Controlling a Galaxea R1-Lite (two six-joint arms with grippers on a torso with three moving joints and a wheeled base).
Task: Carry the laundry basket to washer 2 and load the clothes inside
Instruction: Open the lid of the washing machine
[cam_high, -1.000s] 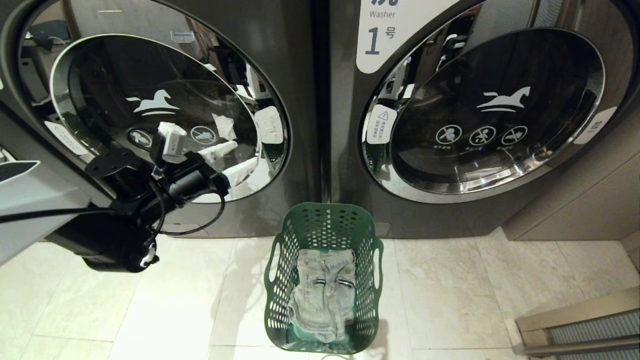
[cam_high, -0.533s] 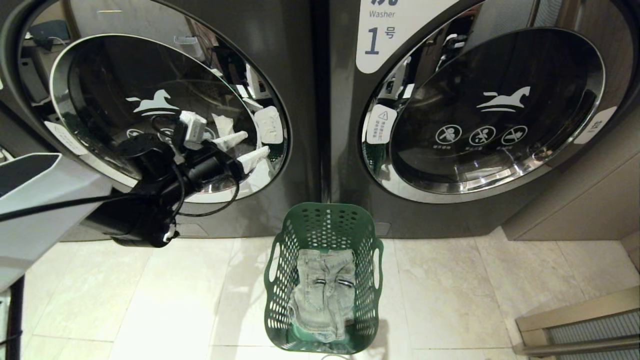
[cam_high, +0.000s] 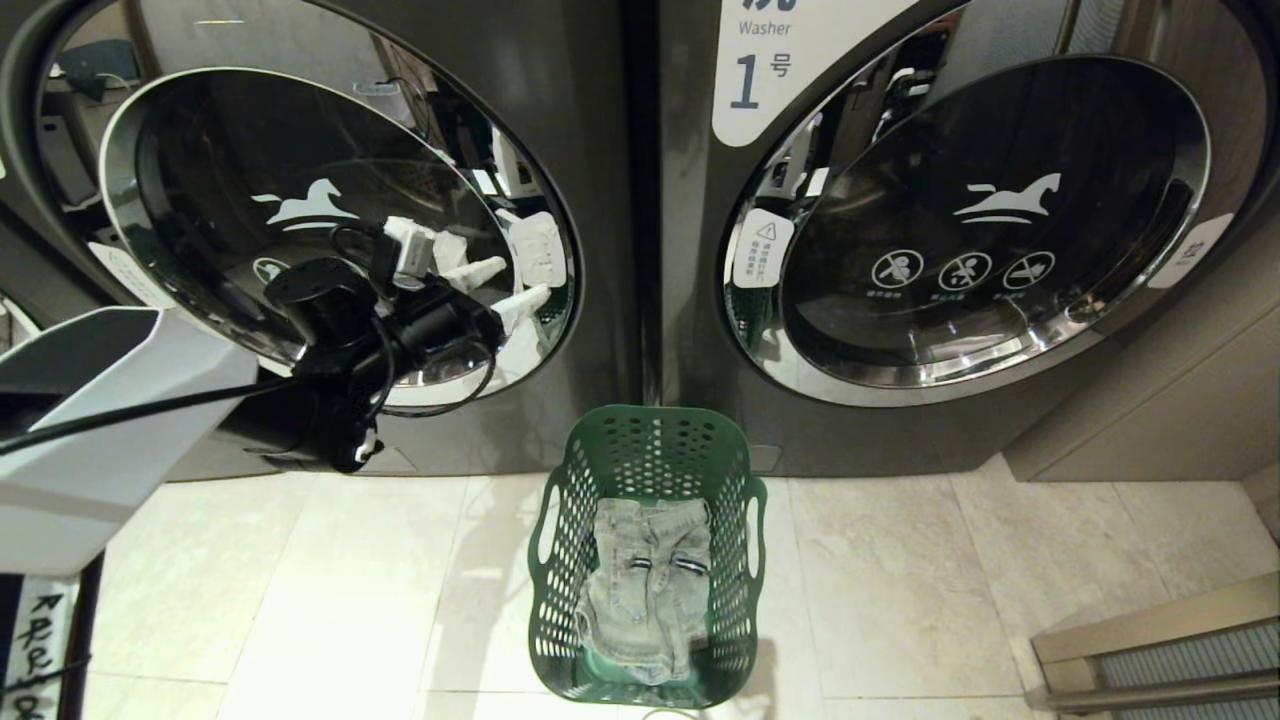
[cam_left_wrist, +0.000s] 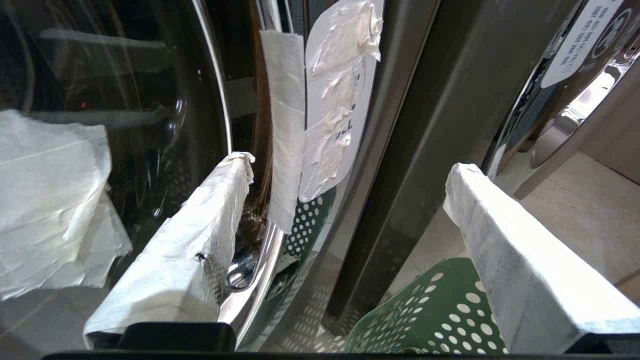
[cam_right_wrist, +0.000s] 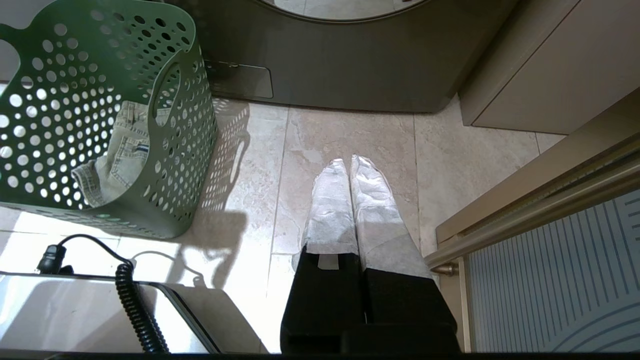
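White-wrapped fingers (cam_left_wrist: 190, 240) of the left gripper (cam_high: 505, 285) are seen spread wide with nothing between them, raised at the right-hand edge of the left washer's door (cam_high: 330, 230). In the left wrist view one finger lies close against the chrome door rim (cam_left_wrist: 250, 270), while the other stands out over the dark panel between the two machines; contact with the rim cannot be confirmed. The step in hand is judged to be the opening of this door, which is shut. The next move is judged to call for a purchase on the door edge near the taped label (cam_left_wrist: 335, 100), followed by an outward pull.

The green laundry basket (cam_high: 570, 560) is set on the tiled floor (cam_high: 300, 600), just before the gap between the washers, with the jeans (cam_high: 648, 580) lying inside it. The washer on the right bears a number 1 label (cam_high: 765, 70). Room for the door's swing is open to the left of the basket; the basket rim stands near the door's lower corner and is noted as a possible obstruction.

The right gripper (cam_right_wrist: 350, 165) is held closed and empty, pointing down at bare floor beside the basket, near a metal threshold (cam_right_wrist: 525, 210).
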